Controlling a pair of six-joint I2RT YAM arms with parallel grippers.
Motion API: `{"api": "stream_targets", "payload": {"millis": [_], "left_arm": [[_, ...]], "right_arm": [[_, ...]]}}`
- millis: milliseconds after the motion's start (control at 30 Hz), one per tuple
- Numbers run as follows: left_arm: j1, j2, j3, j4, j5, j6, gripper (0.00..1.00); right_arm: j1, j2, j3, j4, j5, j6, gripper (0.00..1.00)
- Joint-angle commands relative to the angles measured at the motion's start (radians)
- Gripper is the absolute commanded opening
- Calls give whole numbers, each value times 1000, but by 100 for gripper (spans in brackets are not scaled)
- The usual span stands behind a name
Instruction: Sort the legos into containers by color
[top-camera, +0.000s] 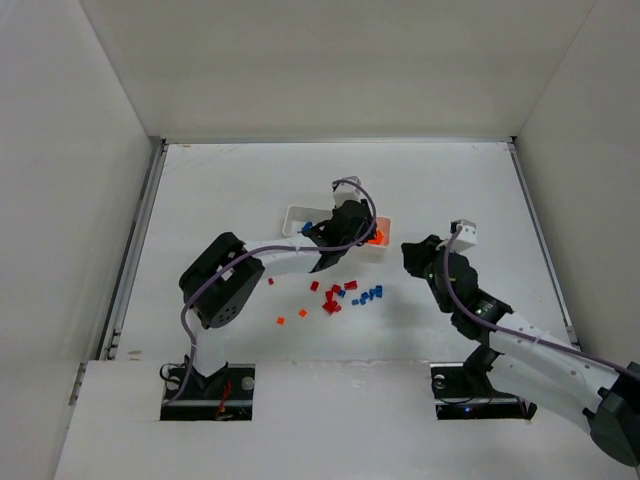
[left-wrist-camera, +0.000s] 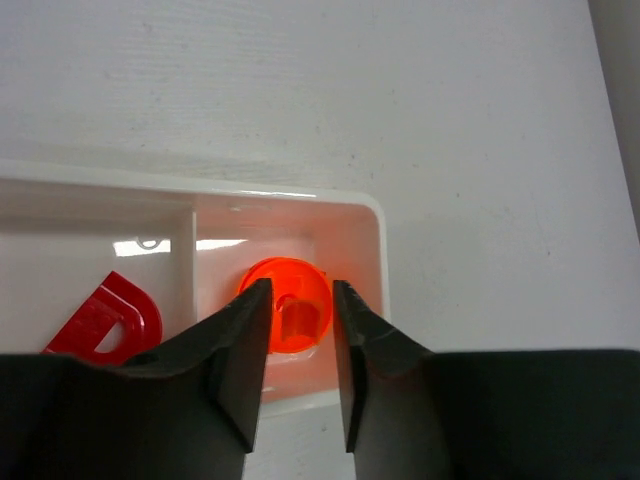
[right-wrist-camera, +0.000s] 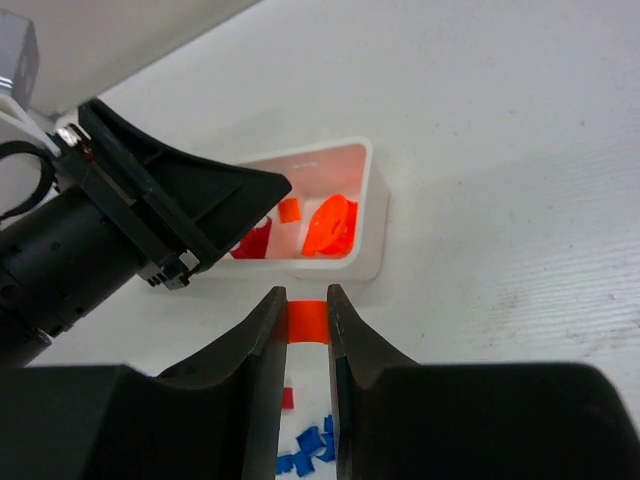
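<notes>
Orange brick (right-wrist-camera: 307, 322) is clamped between the fingers of the right gripper (right-wrist-camera: 306, 303). Just beyond these fingertips lies the white tray (right-wrist-camera: 372, 235). The fingers of the left gripper (left-wrist-camera: 300, 290) stand narrowly apart and grip nothing. They are poised over the tray's end compartment, where a rounded orange piece (left-wrist-camera: 298, 318) lies directly beneath the gap. Left of those fingers, in the adjoining compartment, lies a red D-shaped piece (left-wrist-camera: 105, 320). On the base side of the left fingers, loose red and blue bricks (top-camera: 345, 295) lie scattered on the table (top-camera: 250, 180).
</notes>
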Motion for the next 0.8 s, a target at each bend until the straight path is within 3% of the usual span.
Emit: {"api": "stream_targets", "payload": {"millis": [0, 133, 267, 433, 600, 767], "left_arm": [[-7, 3, 65, 26, 8, 17, 32], [4, -46, 11, 34, -1, 25, 44], [30, -151, -93, 31, -15, 35, 38], [26, -369, -332, 28, -104, 64, 33], [-4, -593, -561, -42, -223, 94, 32], [-39, -739, -670, -165, -256, 71, 33]], "right_arm": [[-38, 55, 22, 16, -82, -12, 22], [-47, 179, 77, 70, -116, -35, 22], [-53, 337, 155, 118, -127, -70, 22], [-59, 518, 264, 164, -132, -133, 22], [-99, 637, 351, 170, -139, -187, 24], [-113, 713, 421, 159, -141, -216, 29]]}}
